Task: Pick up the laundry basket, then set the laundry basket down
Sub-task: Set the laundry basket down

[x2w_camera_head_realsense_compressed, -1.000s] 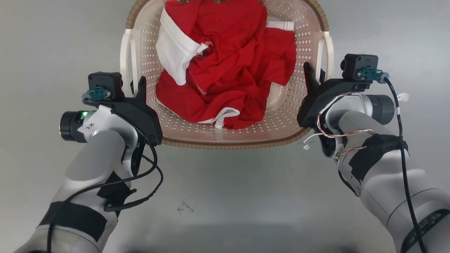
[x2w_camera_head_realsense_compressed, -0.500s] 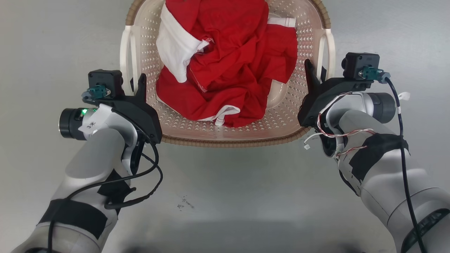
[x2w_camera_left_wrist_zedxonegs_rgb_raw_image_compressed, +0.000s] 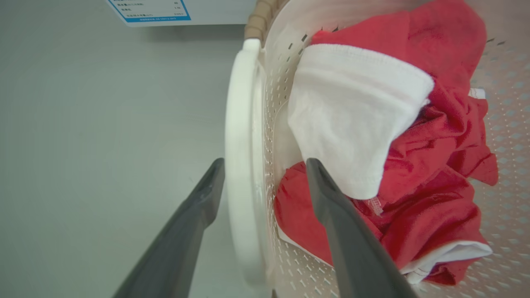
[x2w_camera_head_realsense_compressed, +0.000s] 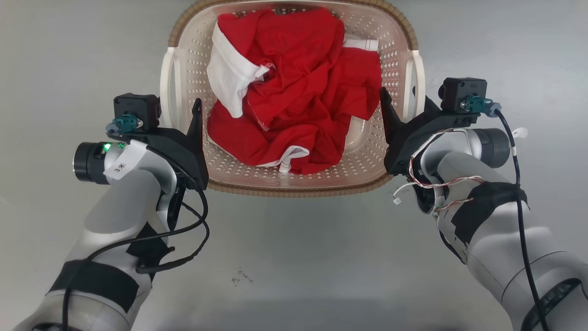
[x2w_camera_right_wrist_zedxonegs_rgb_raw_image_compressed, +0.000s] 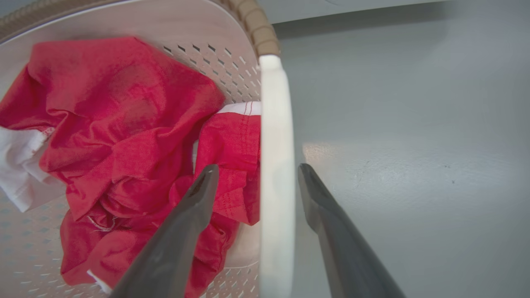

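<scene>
The cream-white perforated plastic laundry basket [x2w_camera_head_realsense_compressed: 294,189] with a brown woven-look rim sits on the grey floor [x2w_camera_head_realsense_compressed: 294,257], holding crumpled red-and-white clothing [x2w_camera_head_realsense_compressed: 298,105]. The left gripper [x2w_camera_left_wrist_zedxonegs_rgb_raw_image_compressed: 265,163] has its fingers apart astride the left white handle [x2w_camera_left_wrist_zedxonegs_rgb_raw_image_compressed: 240,145]. The right gripper [x2w_camera_right_wrist_zedxonegs_rgb_raw_image_compressed: 258,166], fingers also apart, straddles the right white handle [x2w_camera_right_wrist_zedxonegs_rgb_raw_image_compressed: 275,145]. A white tag [x2w_camera_head_realsense_compressed: 121,162] on the left arm bears a handwritten "3" and a star-like mark. The blue-bordered label [x2w_camera_left_wrist_zedxonegs_rgb_raw_image_compressed: 149,8] has print too small to read.

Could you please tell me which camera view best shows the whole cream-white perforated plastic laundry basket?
The head view: nearly the whole laundry basket shows from above, brown woven-look rim included. The left wrist view shows its white left handle and some wall; the right wrist view, its right handle.
</scene>
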Available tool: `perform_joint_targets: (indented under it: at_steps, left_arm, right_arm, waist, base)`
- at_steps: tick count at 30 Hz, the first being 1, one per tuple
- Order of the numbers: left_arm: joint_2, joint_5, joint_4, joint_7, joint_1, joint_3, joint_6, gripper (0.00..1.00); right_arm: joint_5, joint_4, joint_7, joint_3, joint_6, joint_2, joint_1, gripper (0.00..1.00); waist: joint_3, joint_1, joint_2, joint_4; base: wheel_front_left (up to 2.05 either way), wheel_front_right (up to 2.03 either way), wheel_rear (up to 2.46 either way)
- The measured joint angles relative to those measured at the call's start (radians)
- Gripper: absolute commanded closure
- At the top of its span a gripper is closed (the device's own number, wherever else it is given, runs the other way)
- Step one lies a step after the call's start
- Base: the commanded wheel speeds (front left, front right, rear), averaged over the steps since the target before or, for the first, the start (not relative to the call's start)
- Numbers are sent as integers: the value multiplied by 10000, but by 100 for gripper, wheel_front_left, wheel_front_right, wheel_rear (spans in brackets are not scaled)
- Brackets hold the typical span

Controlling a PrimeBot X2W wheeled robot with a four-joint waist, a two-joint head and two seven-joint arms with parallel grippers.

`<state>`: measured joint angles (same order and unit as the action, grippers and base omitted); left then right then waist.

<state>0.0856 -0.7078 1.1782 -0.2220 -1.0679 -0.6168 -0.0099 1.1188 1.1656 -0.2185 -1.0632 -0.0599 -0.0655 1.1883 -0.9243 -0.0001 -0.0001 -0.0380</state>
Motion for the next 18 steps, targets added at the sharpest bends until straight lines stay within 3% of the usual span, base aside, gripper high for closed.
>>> perform_joint_targets:
  at_steps: [9, 18]
  left_arm:
    - [0, 50, 178, -104, 90, 146, -90, 0]
    - [-8, -263, 171, -272, 703, 456, -339, 0]
  right_arm:
    - [13, 215, -90, -19, 2, 4, -219, 0]
    - [12, 481, -213, 46, 270, -4, -363, 0]
  waist:
    - [712, 0, 0, 71]
    - [1797, 0, 0, 142]
  base:
    - [0, 0, 0]
    - [0, 0, 0]
